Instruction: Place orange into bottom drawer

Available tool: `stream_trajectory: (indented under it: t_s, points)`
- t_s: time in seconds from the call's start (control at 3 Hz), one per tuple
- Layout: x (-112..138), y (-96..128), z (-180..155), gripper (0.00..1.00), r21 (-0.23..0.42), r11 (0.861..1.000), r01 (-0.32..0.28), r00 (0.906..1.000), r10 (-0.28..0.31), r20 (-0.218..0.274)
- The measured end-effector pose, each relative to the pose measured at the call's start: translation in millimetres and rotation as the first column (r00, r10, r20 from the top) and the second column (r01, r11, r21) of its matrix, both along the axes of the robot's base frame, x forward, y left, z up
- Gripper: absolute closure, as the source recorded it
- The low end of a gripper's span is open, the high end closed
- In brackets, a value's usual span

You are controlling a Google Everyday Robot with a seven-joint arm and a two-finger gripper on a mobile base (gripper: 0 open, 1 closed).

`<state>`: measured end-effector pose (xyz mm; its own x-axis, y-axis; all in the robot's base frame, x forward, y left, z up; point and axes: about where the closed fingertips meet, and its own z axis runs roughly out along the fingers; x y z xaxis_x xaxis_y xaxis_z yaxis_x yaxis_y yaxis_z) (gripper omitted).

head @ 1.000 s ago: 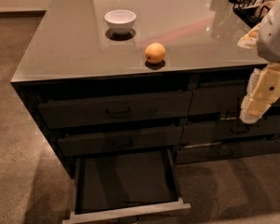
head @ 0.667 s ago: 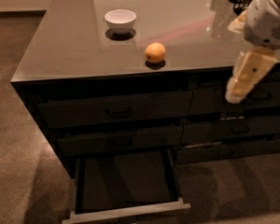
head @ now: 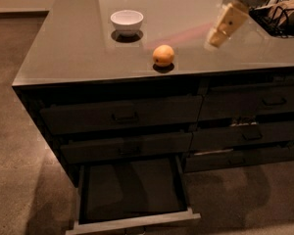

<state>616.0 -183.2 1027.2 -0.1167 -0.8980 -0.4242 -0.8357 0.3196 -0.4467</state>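
- Up and leftward since 0.7 s ago: the gripper point(head: 215, 37) was level with the right column's drawer fronts and now hangs over the counter top point(head: 73, 48), its cream tip angled down and to the left.
- Gripper sits to the right of the orange point(head: 163, 55) and apart from it, nothing in its hold; how wide it is spread is not readable from this angle.
- Orange is unmoved: it rests on the counter top near the front edge, above the right part of the left drawer column, with a small dark shadow under it.
- White bowl point(head: 127, 21) is also unmoved, behind and to the left of the orange, well apart from it.
- Bottom drawer point(head: 132, 190), lowest of the left column, is pulled out far; its flat dark floor is exposed, with the greyish front edge nearest the camera.
- 2 drawers above it, both with dark bar handles, are closed.
- Black wire basket point(head: 279, 14) stands at the counter's right rear, just beside the arm.
- Brown floor point(head: 19, 131) surrounds the cabinet.
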Motion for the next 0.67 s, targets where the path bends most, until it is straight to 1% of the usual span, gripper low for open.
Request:
stream_trajectory:
  t_s: [0.33, 0.67]
  points:
    - [49.4, -1.4, -3.3, 0.00, 0.111, 0.992, 0.061, 0.9978, -0.063, 0.021]
    - [53.2, -1.7, -4.8, 0.00, 0.118, 0.991, 0.065, 0.9975, -0.068, 0.018]
